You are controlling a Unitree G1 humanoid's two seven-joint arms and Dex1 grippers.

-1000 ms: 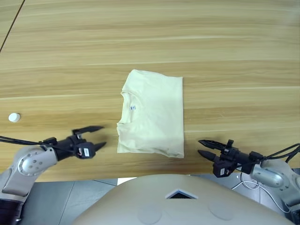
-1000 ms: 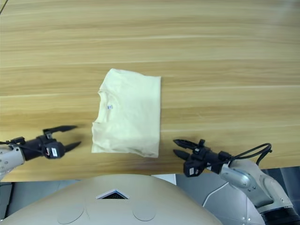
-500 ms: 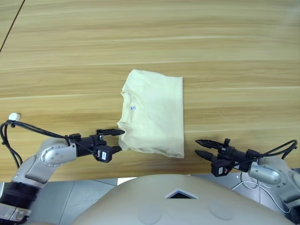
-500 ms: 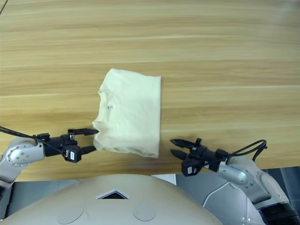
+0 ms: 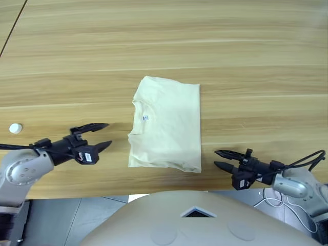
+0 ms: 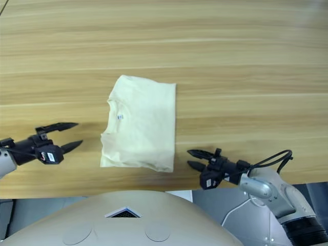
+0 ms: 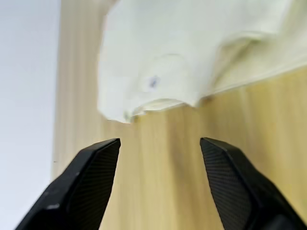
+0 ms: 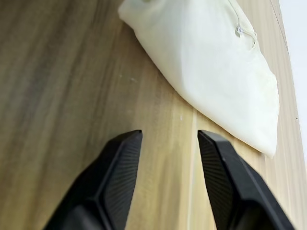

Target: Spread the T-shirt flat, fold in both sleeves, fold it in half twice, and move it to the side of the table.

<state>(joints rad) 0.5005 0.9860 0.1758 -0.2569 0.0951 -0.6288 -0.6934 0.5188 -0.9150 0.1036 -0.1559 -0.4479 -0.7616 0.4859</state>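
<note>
A pale yellow T-shirt [image 5: 166,125] lies folded into a rectangle on the wooden table [image 5: 246,56], collar towards the left, a small tag at the neck. My left gripper [image 5: 105,135] hovers open a short way to the left of the shirt's lower left corner, touching nothing. My right gripper [image 5: 219,159] stands open near the table's front edge, just right of the shirt's lower right corner. The left wrist view has the shirt [image 7: 192,48] beyond its open fingers. In the right wrist view the T-shirt [image 8: 211,72] lies ahead of the open fingers.
A small white cap [image 5: 15,128] rests on the table far to the left. The table's front edge [image 5: 118,192] runs just below both grippers. Bare wood stretches behind and to the right of the shirt.
My left gripper reached in to the shirt's lower left corner, then drew back left and away from it. The shirt lies as before. The right gripper barely shifted.
</note>
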